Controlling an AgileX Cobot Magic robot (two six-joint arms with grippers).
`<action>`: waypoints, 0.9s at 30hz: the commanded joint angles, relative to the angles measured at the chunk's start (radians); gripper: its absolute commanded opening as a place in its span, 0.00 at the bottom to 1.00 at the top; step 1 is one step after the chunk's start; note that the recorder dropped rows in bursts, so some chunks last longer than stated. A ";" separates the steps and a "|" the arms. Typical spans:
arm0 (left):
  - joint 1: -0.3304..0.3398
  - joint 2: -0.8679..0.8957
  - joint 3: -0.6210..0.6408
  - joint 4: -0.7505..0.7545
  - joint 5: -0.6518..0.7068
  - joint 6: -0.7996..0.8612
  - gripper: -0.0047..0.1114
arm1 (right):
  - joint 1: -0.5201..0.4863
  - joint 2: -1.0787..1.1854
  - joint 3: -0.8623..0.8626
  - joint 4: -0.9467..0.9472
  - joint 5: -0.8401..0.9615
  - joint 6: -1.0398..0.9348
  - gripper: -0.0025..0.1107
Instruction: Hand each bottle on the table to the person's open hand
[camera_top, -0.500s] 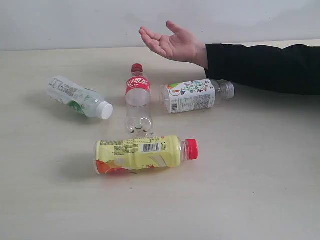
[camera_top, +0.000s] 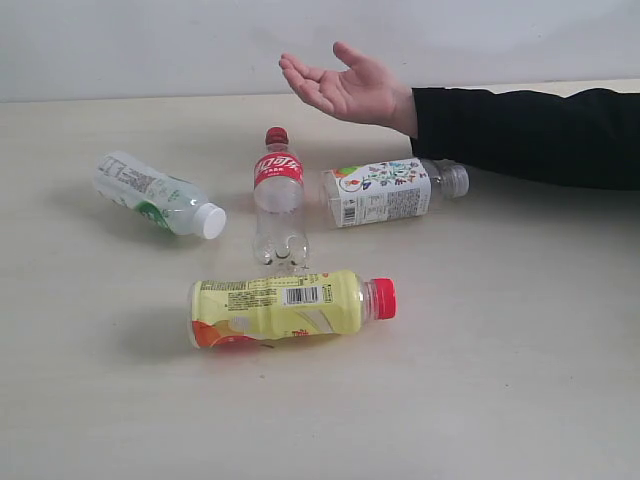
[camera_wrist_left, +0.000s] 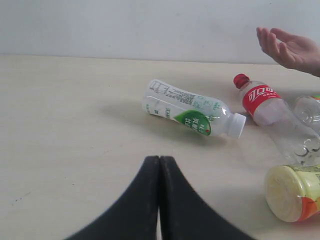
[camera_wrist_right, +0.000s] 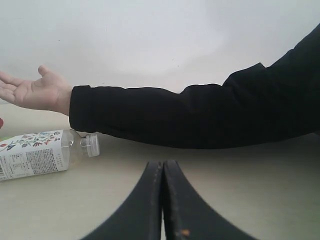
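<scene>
The wide pale surface (camera_top: 520, 400) has all four bottles lying on their sides. The yellow bottle (camera_top: 280, 308) is nearest, just beside the bottom of the red-label bottle (camera_top: 279, 195). The flower-label bottle (camera_top: 385, 190) lies near the open hand (camera_top: 345, 88), which waits palm up. The green-label bottle (camera_top: 150, 192) lies off to the left. The left fingers (camera_wrist_left: 147, 195) and right fingers (camera_wrist_right: 150, 195) are pressed together, holding nothing. The bottles are round, so a bump could make one roll away or knock another.
</scene>
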 joint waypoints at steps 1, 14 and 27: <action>0.003 -0.007 -0.001 0.002 -0.006 0.005 0.05 | -0.004 -0.007 0.005 -0.005 -0.004 0.000 0.02; 0.003 -0.007 -0.001 -0.293 -0.303 -0.015 0.05 | -0.004 -0.007 0.005 -0.005 -0.004 0.000 0.02; 0.003 0.014 -0.106 -0.258 -0.918 -0.386 0.04 | -0.004 -0.007 0.005 -0.005 -0.004 0.000 0.02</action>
